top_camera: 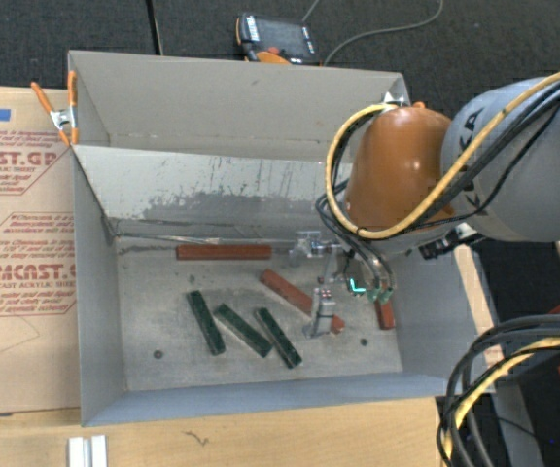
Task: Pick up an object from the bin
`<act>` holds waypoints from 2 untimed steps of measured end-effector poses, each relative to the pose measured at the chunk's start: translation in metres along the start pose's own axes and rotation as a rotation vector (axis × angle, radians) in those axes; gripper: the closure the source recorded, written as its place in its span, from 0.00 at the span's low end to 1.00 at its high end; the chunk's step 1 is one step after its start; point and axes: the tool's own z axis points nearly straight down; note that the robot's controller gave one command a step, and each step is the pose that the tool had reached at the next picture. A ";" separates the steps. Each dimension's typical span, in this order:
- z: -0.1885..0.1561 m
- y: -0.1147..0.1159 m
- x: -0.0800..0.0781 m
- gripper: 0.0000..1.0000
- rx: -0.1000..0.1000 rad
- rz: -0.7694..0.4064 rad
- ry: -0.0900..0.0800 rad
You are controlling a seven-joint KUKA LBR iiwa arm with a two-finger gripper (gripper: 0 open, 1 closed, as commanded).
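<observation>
My gripper (321,317) hangs low over the bin floor, right of the middle. Its tip stands at the lower right end of a short reddish-brown stick (285,289) that lies slanted on the floor. A small reddish-brown bit (337,325) shows just right of the tip; whether it is held I cannot tell. Another short reddish-brown piece (385,314) lies further right, partly under the wrist cables. The nearest dark green stick (278,338) lies slanted to the lower left of the gripper.
A long reddish-brown stick (224,252) lies along the foot of the back wall. Two more dark green sticks (205,322) (242,330) lie side by side left of the first. The arm's orange cover and cables overhang the bin's right side.
</observation>
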 end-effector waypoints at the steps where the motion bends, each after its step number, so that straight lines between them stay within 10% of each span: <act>1: 0.102 -0.010 -0.028 0.00 0.000 0.000 -0.003; 2: 0.097 -0.009 -0.030 1.00 0.000 0.000 -0.007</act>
